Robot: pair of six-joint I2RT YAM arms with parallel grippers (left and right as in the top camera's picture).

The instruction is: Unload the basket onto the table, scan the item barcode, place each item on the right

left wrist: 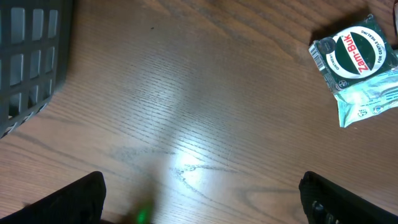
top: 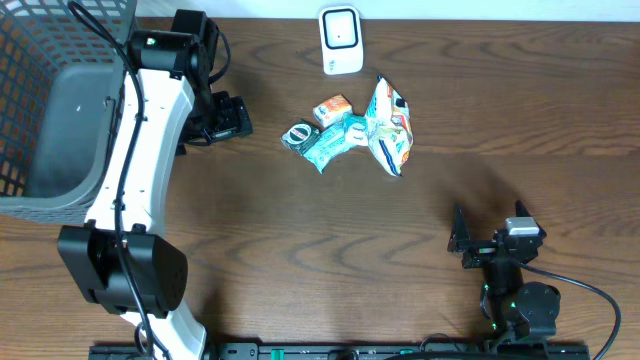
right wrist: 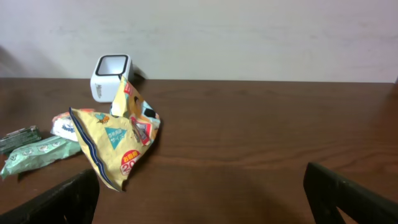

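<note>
Seen from overhead, the brown wooden table (top: 300, 240) carries a small heap of goods near its far middle: a yellow snack bag (top: 388, 125), an orange packet (top: 332, 107), a green packet (top: 330, 145) and a dark round-labelled Zam-Buk pack (top: 298, 135), all touching or overlapping. The white scanner (top: 340, 40) stands just behind them at the far edge, apart from the heap. On the left a grey mesh basket (top: 40, 100) sits beside the white left arm, whose left gripper (top: 245, 120) points down at the table from well above it, near the heap, with nothing in it. The right gripper (top: 487, 232) is held raised at the near right, well apart from the goods. From the left wrist, the left gripper (left wrist: 202, 199) stands spread wide, its two dark fingers (left wrist: 74, 199) at the bottom corners with only bare wood between them; the Zam-Buk pack (left wrist: 353, 55) lies at the top right on the green packet (left wrist: 367, 102), and the basket (left wrist: 31, 56) fills the top left. From the right wrist, the right gripper (right wrist: 205, 199) is likewise spread wide and empty, looking across the table at the snack bag (right wrist: 118, 140) slumped in front of the scanner (right wrist: 111, 76), with the green packet (right wrist: 34, 154) and orange packet (right wrist: 62, 124) to its left. Which of these goods is meant for scanning I cannot tell.
</note>
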